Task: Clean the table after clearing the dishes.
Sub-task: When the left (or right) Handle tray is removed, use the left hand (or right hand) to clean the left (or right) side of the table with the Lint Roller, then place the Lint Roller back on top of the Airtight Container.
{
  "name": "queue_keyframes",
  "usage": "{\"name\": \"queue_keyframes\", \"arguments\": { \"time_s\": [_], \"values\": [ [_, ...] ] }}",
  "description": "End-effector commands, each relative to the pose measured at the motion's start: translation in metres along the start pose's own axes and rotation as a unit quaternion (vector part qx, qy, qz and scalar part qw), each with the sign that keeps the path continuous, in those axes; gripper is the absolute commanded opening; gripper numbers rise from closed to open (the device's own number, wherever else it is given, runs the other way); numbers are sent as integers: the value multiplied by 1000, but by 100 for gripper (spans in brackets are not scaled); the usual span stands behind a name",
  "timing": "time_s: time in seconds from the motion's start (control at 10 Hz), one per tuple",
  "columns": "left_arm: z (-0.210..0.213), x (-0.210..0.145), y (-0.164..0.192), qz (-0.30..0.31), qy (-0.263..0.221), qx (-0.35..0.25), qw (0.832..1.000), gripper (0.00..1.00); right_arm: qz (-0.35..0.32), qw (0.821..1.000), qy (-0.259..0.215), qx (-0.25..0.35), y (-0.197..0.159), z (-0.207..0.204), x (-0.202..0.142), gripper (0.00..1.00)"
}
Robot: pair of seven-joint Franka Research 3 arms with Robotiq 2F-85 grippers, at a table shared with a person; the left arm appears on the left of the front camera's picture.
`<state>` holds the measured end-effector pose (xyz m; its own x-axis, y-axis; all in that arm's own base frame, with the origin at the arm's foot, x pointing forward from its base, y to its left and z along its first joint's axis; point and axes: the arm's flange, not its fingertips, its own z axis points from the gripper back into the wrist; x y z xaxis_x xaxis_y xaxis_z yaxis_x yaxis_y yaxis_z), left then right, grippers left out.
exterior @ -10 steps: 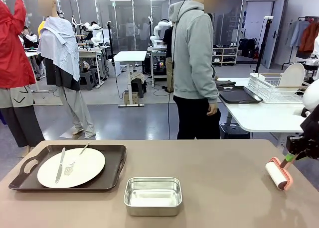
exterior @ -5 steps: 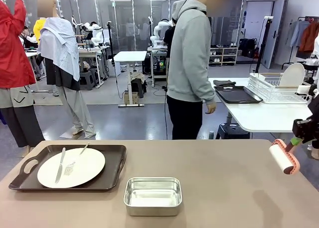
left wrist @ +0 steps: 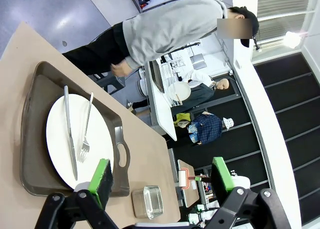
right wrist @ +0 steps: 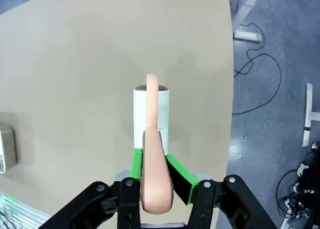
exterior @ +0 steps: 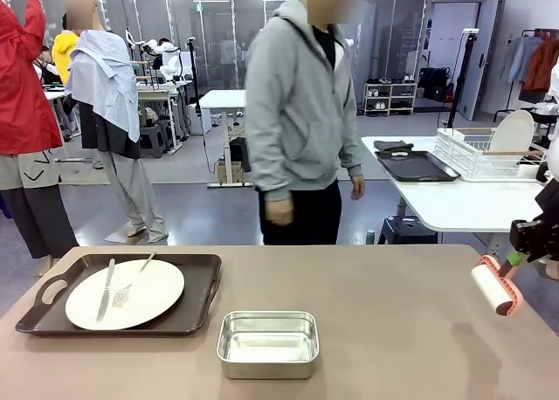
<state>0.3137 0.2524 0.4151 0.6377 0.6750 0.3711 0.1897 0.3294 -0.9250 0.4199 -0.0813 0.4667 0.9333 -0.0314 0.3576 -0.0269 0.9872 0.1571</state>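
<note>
The table (exterior: 376,330) top is smooth and matt, no gloss. The tray (exterior: 199,306): dark brown, plastic by appearance, dull sheen. The plate (exterior: 153,293): white, smooth, glazed. The knife (exterior: 106,288) and fork (exterior: 131,283): bright metal. The pan (exterior: 267,344): brushed steel, reflective (inner walls mirror the light). The roller (exterior: 487,288): white paper drum, matt pink plastic handle. Green pads (right wrist: 135,164) of the right gripper (right wrist: 152,161): matt, rubber-like. The person's hooded top (exterior: 301,94): grey cloth.

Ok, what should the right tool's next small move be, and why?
Probably lower the lint roller onto the bare table beneath it: the right tool grips its handle, the roll hangs above the top, and the tray with a plate sits far left.
</note>
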Motion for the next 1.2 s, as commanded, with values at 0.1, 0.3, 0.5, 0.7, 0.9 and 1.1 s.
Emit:
{"name": "queue_keyframes", "arguments": {
  "time_s": [0.1, 0.3, 0.5, 0.7, 0.9, 1.1],
  "values": [
    [2, 4, -1, -1, -6, -10, 1000, 100, 2, 1000, -12, 7, 2, 4, 3, 24],
    [2, 4, -1, -1, -6, -10, 1000, 100, 2, 1000, -12, 7, 2, 4, 3, 24],
    [2, 4, -1, -1, -6, -10, 1000, 100, 2, 1000, -12, 7, 2, 4, 3, 24],
    [2, 4, -1, -1, -6, -10, 1000, 100, 2, 1000, -12, 7, 2, 4, 3, 24],
    [2, 4, -1, -1, -6, -10, 1000, 100, 1, 1000, -3, 0, 1, 2, 2, 24],
    [2, 4, -1, -1, -6, -10, 1000, 100, 204, 977, -56, 3, 112, 32, 39, 24]
  ]
}}
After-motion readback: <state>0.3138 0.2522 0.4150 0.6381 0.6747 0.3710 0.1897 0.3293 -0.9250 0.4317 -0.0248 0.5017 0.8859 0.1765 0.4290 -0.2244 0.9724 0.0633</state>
